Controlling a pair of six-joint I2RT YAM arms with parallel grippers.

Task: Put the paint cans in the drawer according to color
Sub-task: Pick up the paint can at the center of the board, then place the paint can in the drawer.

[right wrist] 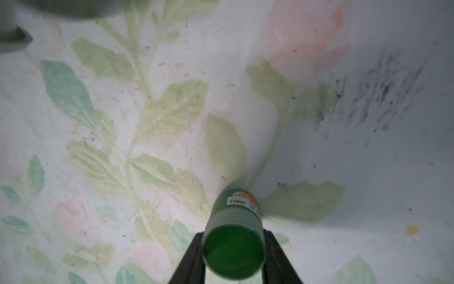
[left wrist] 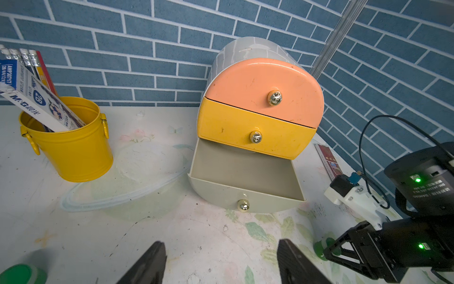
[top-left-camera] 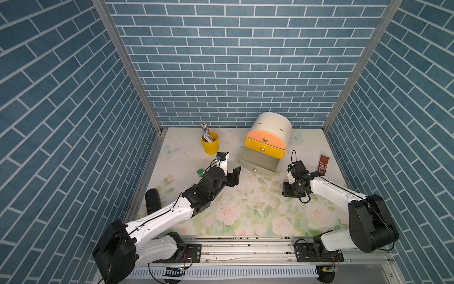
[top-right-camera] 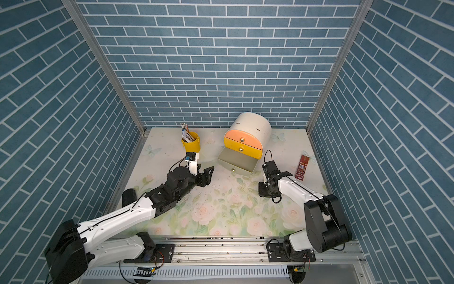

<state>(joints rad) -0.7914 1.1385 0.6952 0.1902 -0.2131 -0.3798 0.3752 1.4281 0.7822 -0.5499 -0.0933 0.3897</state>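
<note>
- Right gripper (right wrist: 233, 234): jaws closed on a green paint can (right wrist: 235, 207), one finger on each side just under its lid. The can stands upright with its base on the floral tabletop (right wrist: 147, 123).
- In both top views this gripper points down at the table, right of centre in the frame and just below the open drawer. The can itself is hidden under the gripper there.
- Left gripper (left wrist: 221, 248): jaws spread wide with nothing between them. It hovers left of centre in a top view (top-left-camera: 235, 177), aimed toward the chest.
- Second green paint can (top-left-camera: 200, 172): upright on the table, left of centre in a top view, just beside the left arm's wrist and apart from its fingers.
- Chest of drawers (top-left-camera: 272, 123): right of centre in the frame, near the back wall. The peach front (left wrist: 258, 83) and yellow-orange front (left wrist: 233, 127) are shut. The grey drawer (left wrist: 216, 189) at the bottom is pulled well out.
- Yellow pencil cup (top-left-camera: 210, 145): left of the chest, holding pencils and a white box.
- Between cup and chest lies what looks like a clear plastic lid (left wrist: 127, 182), hard to make out.
- Red packet (top-left-camera: 323, 164): flat on the table at the right of the frame.
</note>
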